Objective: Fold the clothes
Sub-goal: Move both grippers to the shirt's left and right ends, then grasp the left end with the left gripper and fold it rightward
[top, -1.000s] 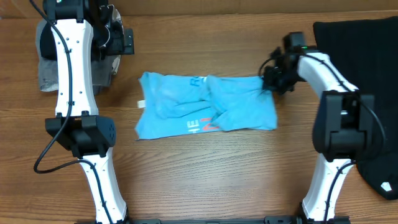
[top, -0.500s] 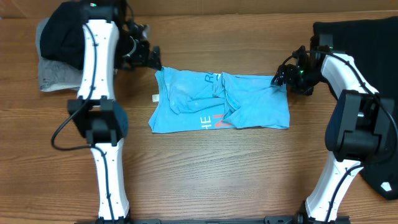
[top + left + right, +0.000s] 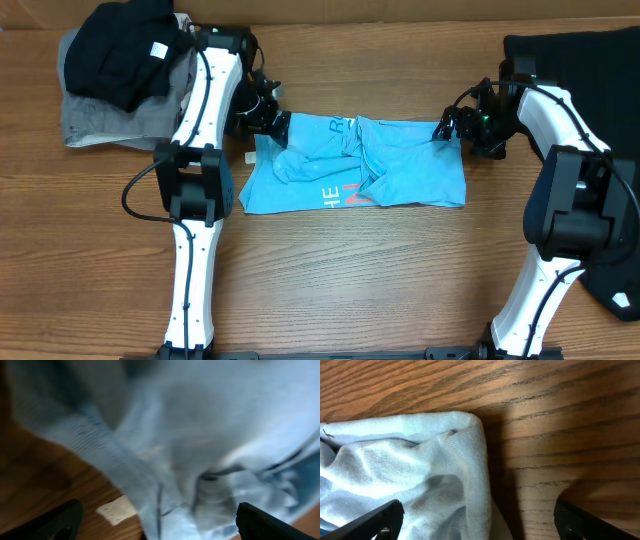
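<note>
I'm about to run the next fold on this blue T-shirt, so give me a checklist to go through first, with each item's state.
1. The left gripper open: ok, jaws wide.
2. The right gripper open: ok, jaws wide, nothing clamped.
3. Left gripper at the far left corner of the light blue T-shirt: ok.
4. Right gripper at its far right corner: ok, the corner lies between the jaws.
5. Shirt lying flat: not ok, bunched through the middle.
6. How much cloth the left jaws would catch: cannot tell, the left wrist view is blurred.
</note>
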